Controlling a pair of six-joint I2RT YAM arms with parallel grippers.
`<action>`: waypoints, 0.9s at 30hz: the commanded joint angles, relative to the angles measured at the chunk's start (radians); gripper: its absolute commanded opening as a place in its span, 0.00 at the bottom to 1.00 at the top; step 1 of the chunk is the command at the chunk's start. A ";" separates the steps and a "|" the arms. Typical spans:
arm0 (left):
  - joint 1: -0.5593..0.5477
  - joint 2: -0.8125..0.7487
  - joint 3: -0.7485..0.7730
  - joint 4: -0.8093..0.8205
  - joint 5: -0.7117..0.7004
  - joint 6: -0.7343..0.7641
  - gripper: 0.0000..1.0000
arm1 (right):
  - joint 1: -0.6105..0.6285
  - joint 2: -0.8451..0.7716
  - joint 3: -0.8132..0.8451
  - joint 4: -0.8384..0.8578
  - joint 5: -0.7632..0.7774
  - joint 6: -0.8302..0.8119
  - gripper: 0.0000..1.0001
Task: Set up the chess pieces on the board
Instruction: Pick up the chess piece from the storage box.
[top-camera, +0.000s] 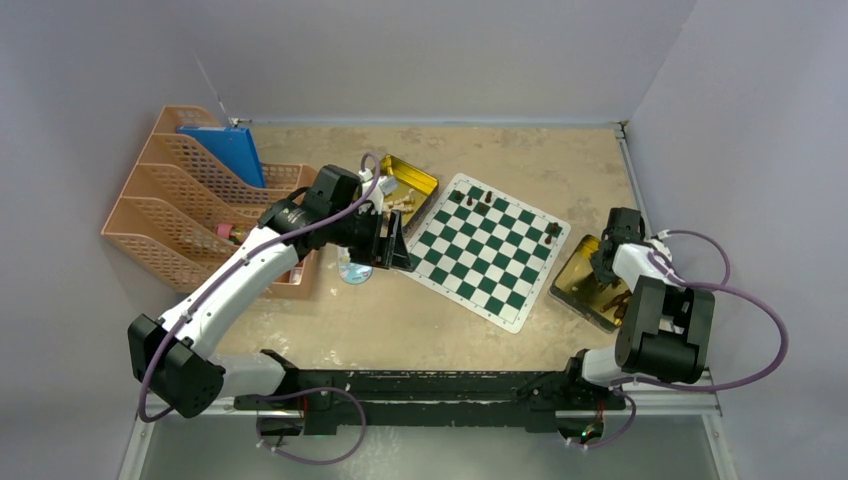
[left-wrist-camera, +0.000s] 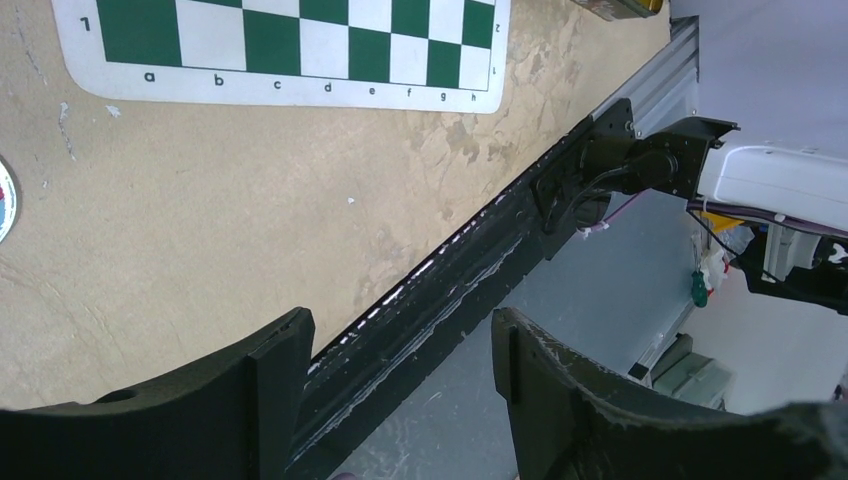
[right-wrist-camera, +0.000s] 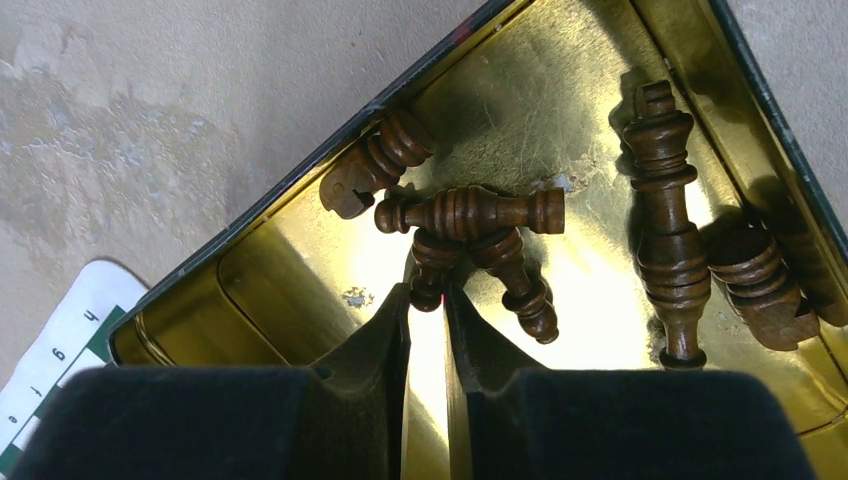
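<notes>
The green-and-white board (top-camera: 490, 250) lies mid-table with a few dark chess pieces (top-camera: 552, 232) standing along its far edge. Its near edge, with the row of letters, shows in the left wrist view (left-wrist-camera: 300, 50). My right gripper (right-wrist-camera: 428, 295) is down in the right gold tin (right-wrist-camera: 300, 260), its jaws pinched on the end of a dark brown piece (right-wrist-camera: 432, 265) that lies among several others. From above, that gripper (top-camera: 603, 262) sits over the tin (top-camera: 585, 285). My left gripper (top-camera: 395, 245) hovers open and holds nothing (left-wrist-camera: 400, 350), just left of the board.
A second gold tin (top-camera: 410, 180) with pale pieces (top-camera: 400, 203) lies at the board's far left corner. An orange file rack (top-camera: 190, 210) holding a blue folder (top-camera: 225, 150) stands at the left. A round disc (top-camera: 355, 270) lies under the left arm. The black base rail (top-camera: 450, 385) runs along the near edge.
</notes>
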 joint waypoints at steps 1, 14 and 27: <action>0.005 -0.019 0.045 0.000 0.000 0.026 0.65 | -0.005 -0.029 -0.011 0.008 0.035 -0.024 0.15; 0.004 -0.048 0.058 -0.008 0.009 0.031 0.64 | -0.005 -0.127 0.062 -0.045 0.023 -0.198 0.09; 0.004 -0.106 0.014 0.236 0.015 0.177 0.59 | 0.040 -0.319 0.133 -0.149 -0.128 -0.373 0.05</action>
